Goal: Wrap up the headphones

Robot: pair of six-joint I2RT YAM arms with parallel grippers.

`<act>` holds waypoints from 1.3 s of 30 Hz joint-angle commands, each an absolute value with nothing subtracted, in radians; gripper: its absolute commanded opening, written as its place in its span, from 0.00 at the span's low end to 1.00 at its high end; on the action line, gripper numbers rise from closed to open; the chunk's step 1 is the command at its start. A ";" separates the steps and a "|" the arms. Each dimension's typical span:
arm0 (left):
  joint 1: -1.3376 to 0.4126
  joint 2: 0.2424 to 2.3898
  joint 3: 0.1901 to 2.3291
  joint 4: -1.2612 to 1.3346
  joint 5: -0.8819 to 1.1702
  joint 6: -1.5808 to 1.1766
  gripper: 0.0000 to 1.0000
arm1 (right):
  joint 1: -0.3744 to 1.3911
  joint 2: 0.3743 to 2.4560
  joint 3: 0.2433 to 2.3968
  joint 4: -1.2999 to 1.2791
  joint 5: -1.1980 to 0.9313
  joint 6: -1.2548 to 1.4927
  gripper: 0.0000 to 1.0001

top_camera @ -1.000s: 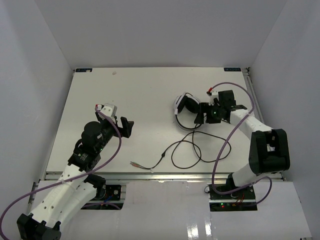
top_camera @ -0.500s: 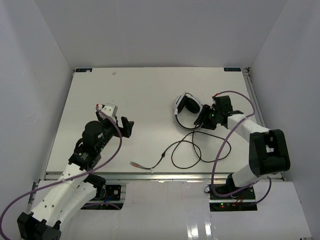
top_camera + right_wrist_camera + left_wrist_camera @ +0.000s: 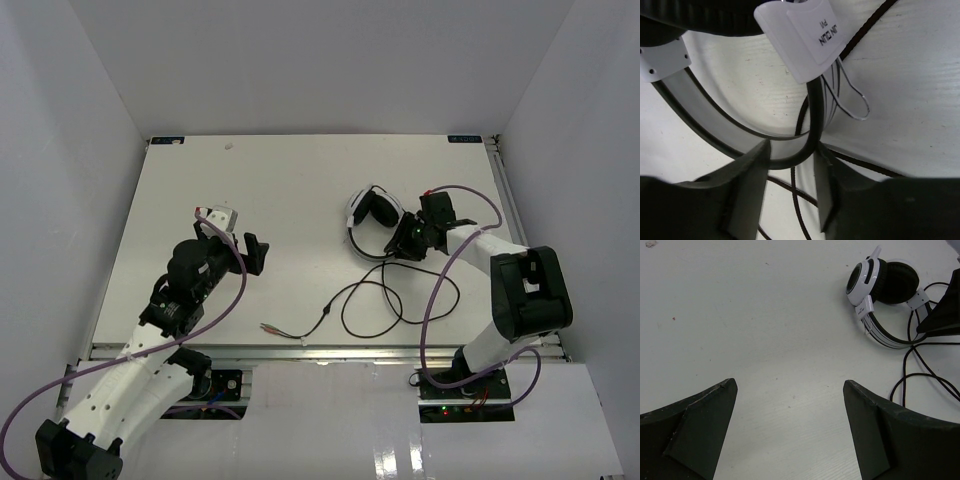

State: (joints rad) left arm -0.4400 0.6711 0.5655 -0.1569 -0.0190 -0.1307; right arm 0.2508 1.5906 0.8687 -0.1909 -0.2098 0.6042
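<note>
The white headphones (image 3: 372, 215) with black pads lie on the table's right half, also in the left wrist view (image 3: 875, 282). Their thin black cable (image 3: 370, 305) loops toward the front edge and ends in small plugs (image 3: 270, 328). My right gripper (image 3: 405, 240) sits at the headband's near curve. In the right wrist view its jaws (image 3: 791, 150) are closing around the headband (image 3: 705, 112), with cable strands crossing beneath. My left gripper (image 3: 240, 245) hovers over bare table on the left, open and holding nothing (image 3: 790, 385).
White walls enclose the table (image 3: 280, 180) on three sides. Thick purple arm cables (image 3: 455, 275) arc over the right arm and over the left arm (image 3: 232, 290). The thin cable loop lies between the two arms near the front edge.
</note>
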 commanded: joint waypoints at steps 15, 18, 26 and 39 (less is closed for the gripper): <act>-0.436 0.659 0.580 -0.149 -0.021 -0.123 0.98 | 0.244 1.828 1.305 -0.361 -0.006 0.167 0.09; -0.436 0.653 0.579 -0.149 -0.020 -0.124 0.98 | 0.246 1.907 1.404 -0.403 -0.006 0.060 0.12; -0.435 0.648 0.580 -0.146 -0.015 -0.123 0.98 | 0.247 2.032 1.494 -0.441 -0.025 -0.131 0.31; -0.436 0.643 0.580 -0.145 -0.010 -0.123 0.98 | 0.245 2.004 1.424 -0.468 -0.175 0.079 0.40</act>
State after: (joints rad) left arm -0.4400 0.6570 0.5655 -0.1562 -0.0200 -0.1307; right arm 0.2466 2.0383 1.4561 -0.4507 -0.1003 -0.0399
